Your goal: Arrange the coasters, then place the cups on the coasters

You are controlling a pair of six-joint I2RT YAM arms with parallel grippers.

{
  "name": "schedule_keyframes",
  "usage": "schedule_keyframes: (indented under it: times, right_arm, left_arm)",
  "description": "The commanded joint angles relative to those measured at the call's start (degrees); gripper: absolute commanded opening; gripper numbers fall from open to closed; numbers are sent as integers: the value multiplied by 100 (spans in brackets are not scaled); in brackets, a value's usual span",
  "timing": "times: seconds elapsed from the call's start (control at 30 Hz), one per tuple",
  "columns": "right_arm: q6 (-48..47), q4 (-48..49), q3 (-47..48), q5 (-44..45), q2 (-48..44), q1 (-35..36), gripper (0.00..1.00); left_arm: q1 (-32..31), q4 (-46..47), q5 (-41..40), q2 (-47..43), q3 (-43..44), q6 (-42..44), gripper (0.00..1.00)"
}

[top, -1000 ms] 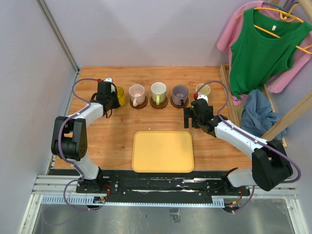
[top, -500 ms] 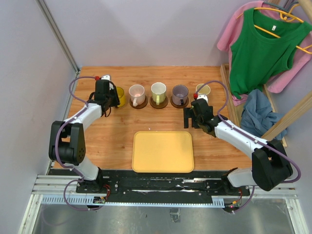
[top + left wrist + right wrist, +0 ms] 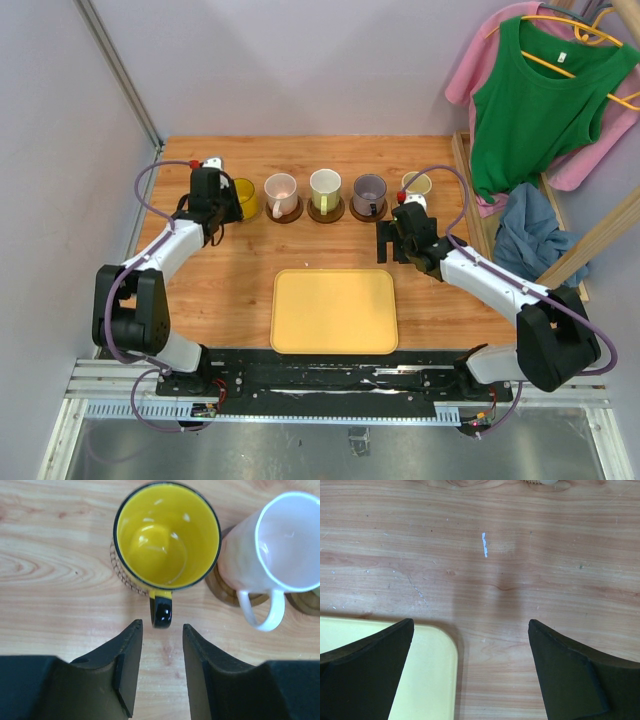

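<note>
Five cups stand in a row at the back of the table: yellow [image 3: 246,197], pale pink [image 3: 281,189], green-white [image 3: 325,186], purple-grey [image 3: 369,190] and cream [image 3: 417,183]. Brown coasters [image 3: 287,215] show under the middle three. In the left wrist view the yellow cup [image 3: 167,535] sits on a coaster [image 3: 117,569], its black handle [image 3: 161,614] pointing at my left gripper [image 3: 161,624]. That gripper is open by a narrow gap, the handle's end right at the fingertips, untouched. The pink cup [image 3: 290,540] stands on its coaster [image 3: 225,592]. My right gripper [image 3: 470,622] is wide open and empty above bare wood.
A yellow tray [image 3: 335,310] lies at the near middle; its corner [image 3: 430,680] shows under my right gripper [image 3: 392,243]. Green and pink garments [image 3: 540,100] hang on a wooden rack at the right, with a blue cloth [image 3: 525,235] below. My left gripper [image 3: 226,208] is near the back left.
</note>
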Motion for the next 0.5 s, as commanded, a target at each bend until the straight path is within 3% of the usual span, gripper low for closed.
schedule_keyframes:
  times: [0.0,0.1,0.17,0.47]
  right_arm:
    - [59,25,-2,22,-58,-80,98]
    - [77,34,-1,16,-50,-81,98]
    - [81,34,6,13,-40,-81,98]
    - [117,54,-1,-31,-24,-80,98]
  left_arm:
    - [33,19,162,-318,-293,-80,37]
    - [26,13,222,-470,-482,-114,22]
    - [24,15,274,-580,-596,-150,17]
    - [24,245,584,-703,-1033,-333,17]
